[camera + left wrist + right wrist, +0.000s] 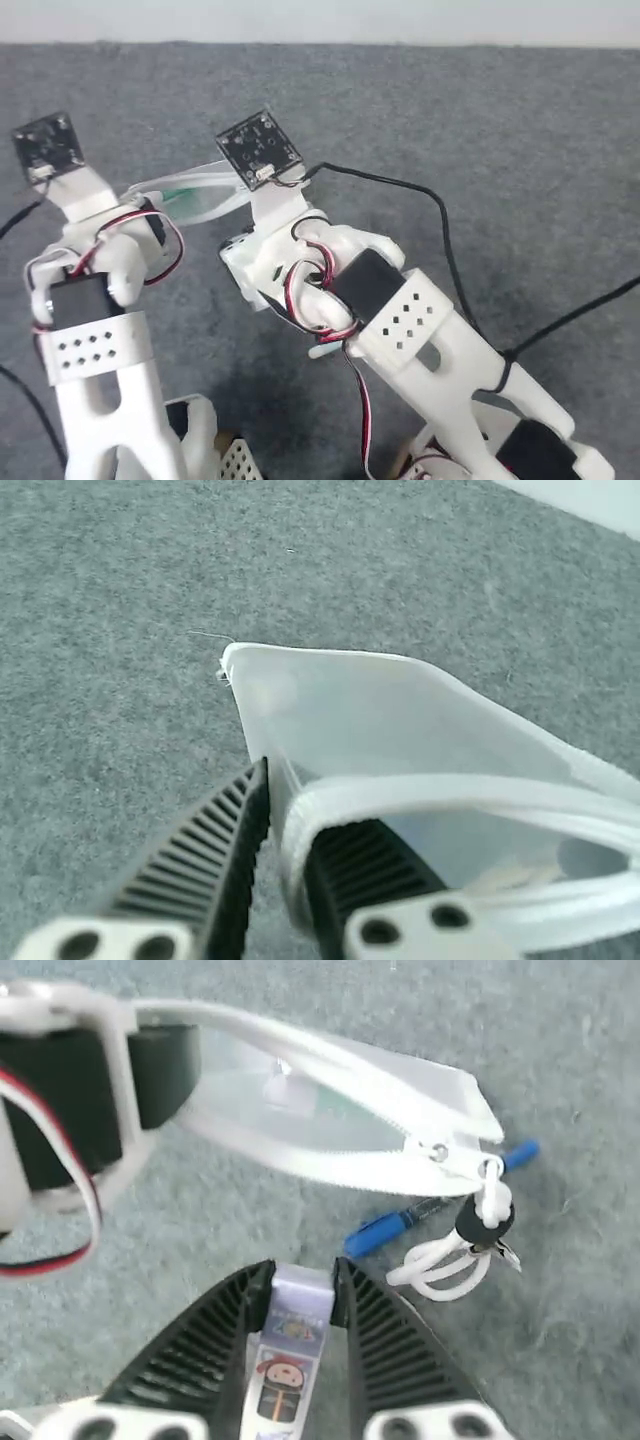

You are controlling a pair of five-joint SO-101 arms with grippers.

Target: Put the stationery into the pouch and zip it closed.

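Carpet (560, 1340) bears blue pen (385, 1230) beside left claw (275, 790)'s pouch (300, 1110)

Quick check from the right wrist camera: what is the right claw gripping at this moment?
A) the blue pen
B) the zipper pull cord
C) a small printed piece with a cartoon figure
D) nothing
C: the right claw is shut on the small printed piece, while the blue pen lies loose near the pouch and the zipper pull cord hangs free.

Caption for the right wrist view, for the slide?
Right gripper shut on a printed stationery piece, facing the open pouch; blue pen lies on the grey mat.
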